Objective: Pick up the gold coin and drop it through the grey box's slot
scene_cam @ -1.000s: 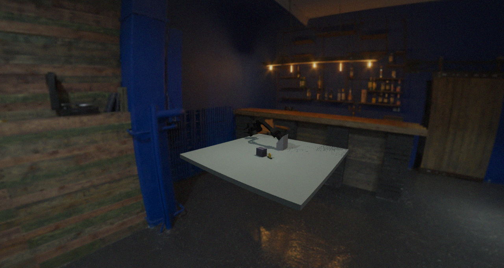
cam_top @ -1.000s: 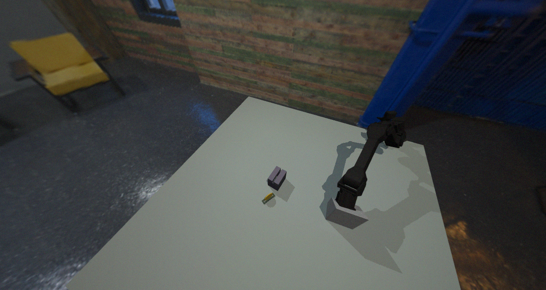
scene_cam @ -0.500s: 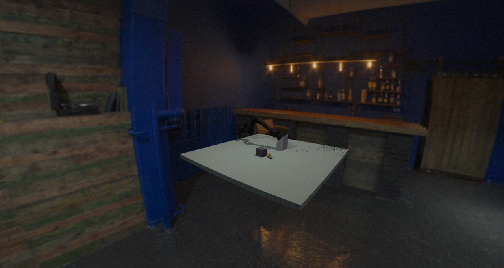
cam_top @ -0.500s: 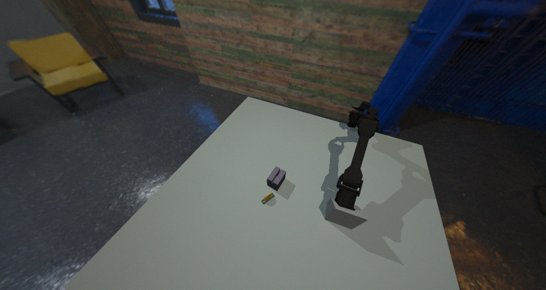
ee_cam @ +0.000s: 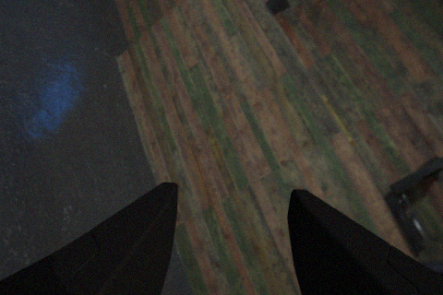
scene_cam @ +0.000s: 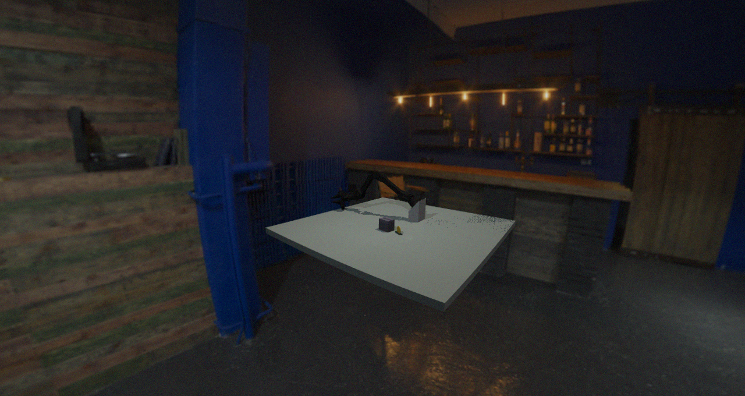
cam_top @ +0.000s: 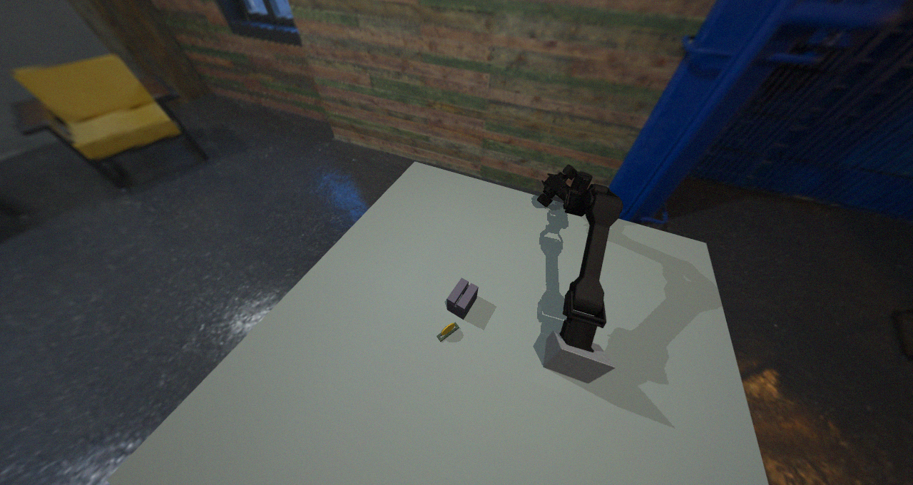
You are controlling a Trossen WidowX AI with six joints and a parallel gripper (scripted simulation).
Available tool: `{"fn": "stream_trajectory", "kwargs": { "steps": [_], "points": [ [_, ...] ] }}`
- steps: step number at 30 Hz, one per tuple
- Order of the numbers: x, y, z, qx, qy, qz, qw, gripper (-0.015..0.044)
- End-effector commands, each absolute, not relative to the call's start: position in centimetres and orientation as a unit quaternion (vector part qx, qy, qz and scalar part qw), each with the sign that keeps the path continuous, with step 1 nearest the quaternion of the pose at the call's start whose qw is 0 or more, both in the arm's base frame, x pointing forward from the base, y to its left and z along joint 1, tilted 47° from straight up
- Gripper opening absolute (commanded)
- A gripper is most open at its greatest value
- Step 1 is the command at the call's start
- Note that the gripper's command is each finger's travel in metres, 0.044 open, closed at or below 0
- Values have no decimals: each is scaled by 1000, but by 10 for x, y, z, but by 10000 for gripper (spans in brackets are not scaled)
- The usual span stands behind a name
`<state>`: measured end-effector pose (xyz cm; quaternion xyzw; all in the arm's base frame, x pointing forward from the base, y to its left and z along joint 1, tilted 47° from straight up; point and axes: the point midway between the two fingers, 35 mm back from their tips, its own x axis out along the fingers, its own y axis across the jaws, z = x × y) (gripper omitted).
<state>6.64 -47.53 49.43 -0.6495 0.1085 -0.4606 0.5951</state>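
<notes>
The gold coin (cam_top: 449, 329) (scene_cam: 398, 230) stands on edge in the small dark-green holder (cam_top: 441, 337). The purple-grey box (cam_top: 457, 304) (scene_cam: 386, 225) stands close beside the holder, with a dark slot running across its lid. My gripper (ee_cam: 234, 201) is partly open, with a gap between the two dark fingers and nothing in it. In the top and exterior views it is raised over the far part of the table, well away from coin and box. The wrist view shows neither of them, only wall and floor beyond the fingers.
The pale table (cam_top: 319, 380) (scene_cam: 417, 268) carries these things. The arm rises from a light grey angled mount (cam_top: 578, 364) (scene_cam: 417, 212) on the table, to the right of the box in the top view. A blue pillar (cam_top: 676, 112) and a plank wall (cam_top: 408, 67) stand beyond the table.
</notes>
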Motion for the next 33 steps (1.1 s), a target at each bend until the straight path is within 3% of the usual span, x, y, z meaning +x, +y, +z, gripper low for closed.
{"fn": "stream_trajectory", "kwargs": {
  "steps": [1, 16, 25, 33],
  "points": [
    [113, -479, 478, -610, 103, -448, 646, 161],
    [308, -448, 351, -402, 158, -334, 838, 161],
    [403, -378, 250, -287, 263, -241, 889, 161],
    [451, -285, 152, -225, 403, -153, 874, 161]
  ]
}}
